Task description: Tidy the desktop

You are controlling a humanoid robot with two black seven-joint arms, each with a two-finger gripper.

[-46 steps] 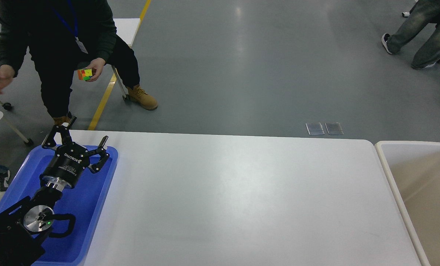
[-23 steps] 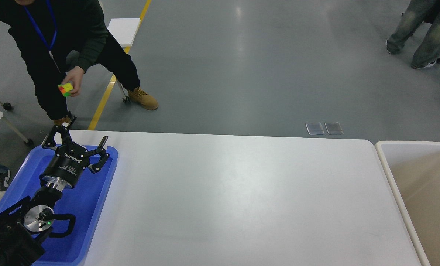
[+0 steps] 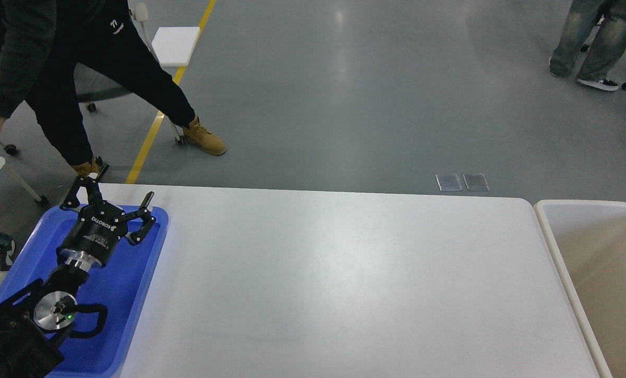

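Note:
The desktop (image 3: 344,278) is a wide white glossy tabletop with rounded corners that fills the lower half of the head view. No loose object shows on it. My left gripper (image 3: 114,193) is open and empty, held over the far end of the blue tray (image 3: 134,294) at the table's left end. Its two fingers are spread wide. My right arm and gripper are out of view.
A beige bin with a white rim (image 3: 560,262) stands against the table's right end. A person in dark clothes and tan boots (image 3: 82,68) stands just beyond the table's far left corner. Another person's legs (image 3: 586,42) are at the far right.
The person at the far left has leaned left and the coloured cube in their hand is no longer in view. A dark part seen inside the bin has gone. My left arm has not moved.

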